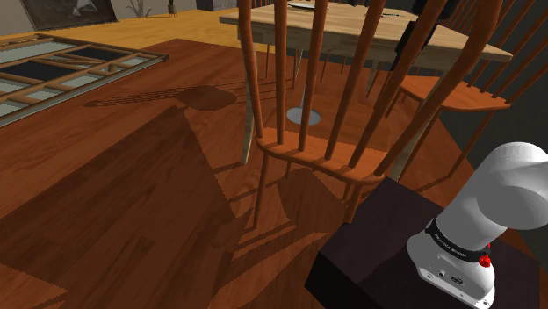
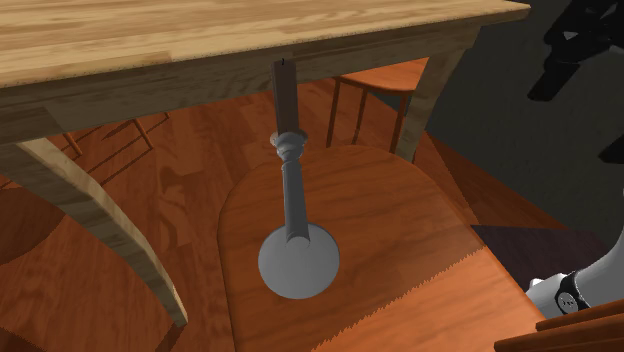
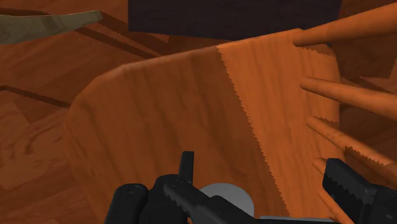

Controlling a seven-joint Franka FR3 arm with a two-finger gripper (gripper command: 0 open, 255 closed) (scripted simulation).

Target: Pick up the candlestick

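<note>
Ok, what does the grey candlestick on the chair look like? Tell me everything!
The plain grey candlestick has a round flat base, a slim turned stem with a ringed collar, and a dark brown candle on top. It stands upright on the orange-brown wooden chair seat, tucked under the light wooden table.

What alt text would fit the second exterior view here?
A grey candlestick with a round base and a dark brown candle stands on a wooden chair seat, close by the edge of a light wooden table. A bit of the white arm shows at the lower right.
</note>
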